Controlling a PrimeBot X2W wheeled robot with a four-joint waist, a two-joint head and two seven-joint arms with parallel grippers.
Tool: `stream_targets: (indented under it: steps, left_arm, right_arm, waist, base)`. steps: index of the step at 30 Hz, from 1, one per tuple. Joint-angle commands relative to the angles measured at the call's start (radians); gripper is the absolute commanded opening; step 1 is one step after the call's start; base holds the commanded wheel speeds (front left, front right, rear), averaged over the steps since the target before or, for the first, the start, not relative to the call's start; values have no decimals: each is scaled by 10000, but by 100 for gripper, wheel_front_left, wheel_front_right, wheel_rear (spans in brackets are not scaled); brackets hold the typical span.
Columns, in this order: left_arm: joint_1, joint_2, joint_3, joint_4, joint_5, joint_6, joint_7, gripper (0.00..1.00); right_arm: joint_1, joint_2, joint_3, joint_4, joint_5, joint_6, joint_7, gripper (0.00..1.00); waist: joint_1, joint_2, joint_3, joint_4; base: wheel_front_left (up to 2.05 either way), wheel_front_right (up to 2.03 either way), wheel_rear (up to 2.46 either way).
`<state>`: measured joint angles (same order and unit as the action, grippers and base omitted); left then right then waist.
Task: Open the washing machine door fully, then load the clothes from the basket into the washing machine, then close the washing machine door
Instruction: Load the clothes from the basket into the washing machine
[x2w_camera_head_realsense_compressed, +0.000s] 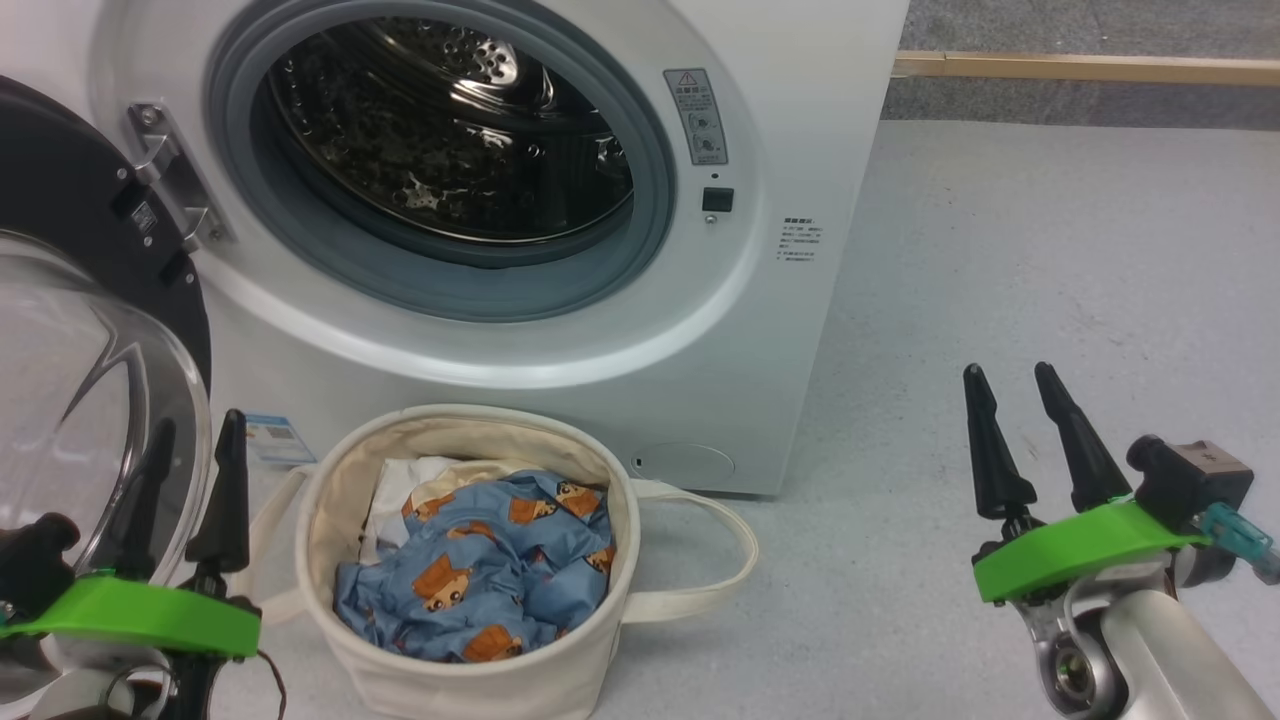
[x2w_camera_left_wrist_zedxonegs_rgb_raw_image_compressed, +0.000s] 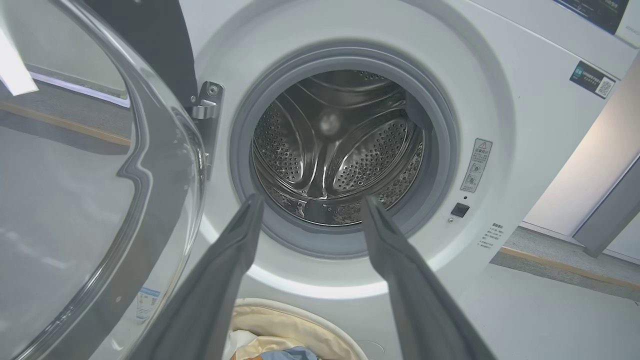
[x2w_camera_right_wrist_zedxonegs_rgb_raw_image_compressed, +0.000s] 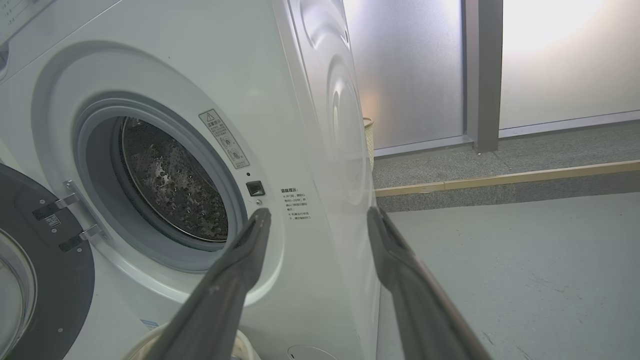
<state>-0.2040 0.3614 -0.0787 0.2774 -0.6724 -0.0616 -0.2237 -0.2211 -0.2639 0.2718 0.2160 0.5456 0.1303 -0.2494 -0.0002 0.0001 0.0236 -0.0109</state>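
The white washing machine (x2w_camera_head_realsense_compressed: 800, 120) stands with its steel drum (x2w_camera_head_realsense_compressed: 450, 130) exposed. Its door (x2w_camera_head_realsense_compressed: 70, 330), black rim and clear glass bowl, is swung wide open to the left. On the floor in front sits the cream canvas basket (x2w_camera_head_realsense_compressed: 640, 560), holding the light blue bear-print clothes (x2w_camera_head_realsense_compressed: 490, 570) over a white bundle. At the lower left, just left of the basket and in front of the door glass, my left gripper (x2w_camera_head_realsense_compressed: 195, 432) stands open and empty. My right gripper (x2w_camera_head_realsense_compressed: 1010, 375) is open and empty over bare floor, well right of the basket. Both wrist views face the machine (x2w_camera_left_wrist_zedxonegs_rgb_raw_image_compressed: 500, 75) (x2w_camera_right_wrist_zedxonegs_rgb_raw_image_compressed: 200, 60).
Grey floor (x2w_camera_head_realsense_compressed: 1050, 300) stretches to the right of the machine. A wooden strip (x2w_camera_head_realsense_compressed: 1090, 68) runs along the back edge, with frosted panels (x2w_camera_right_wrist_zedxonegs_rgb_raw_image_compressed: 565, 60) behind. A small blue label (x2w_camera_head_realsense_compressed: 272, 437) shows at the machine's lower left corner.
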Motion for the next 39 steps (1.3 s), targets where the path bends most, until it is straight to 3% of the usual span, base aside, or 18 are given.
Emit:
stream_targets:
  steps: [1, 15, 25, 39]
  left_arm:
    - [-360, 392, 463, -225, -106, 4, -118, 100]
    - [-371, 447, 356, -111, -149, 5, -108, 100]
    - [-355, 417, 428, -131, -143, 224, -164, 100]
    - [-430, 76, 559, -123, -473, 478, -170, 100]
  right_arm:
    - [-257, -82, 134, -320, -71, 4, -124, 100]
    - [-312, -104, 222, -227, -29, 4, -124, 100]
    - [-318, -102, 222, -247, -52, 4, -124, 100]
    - [-312, -150, 355, -205, -73, 4, -124, 100]
  waist:
    - [2, -1, -6, 11]
    - [2, -1, 27, 78]
    - [2, -1, 51, 98]
    - [2, -1, 208, 154]
  base:
    - [4, -4, 0]
    - [10, -17, 6]
    - [79, -93, 13]
    - [3, -3, 0]
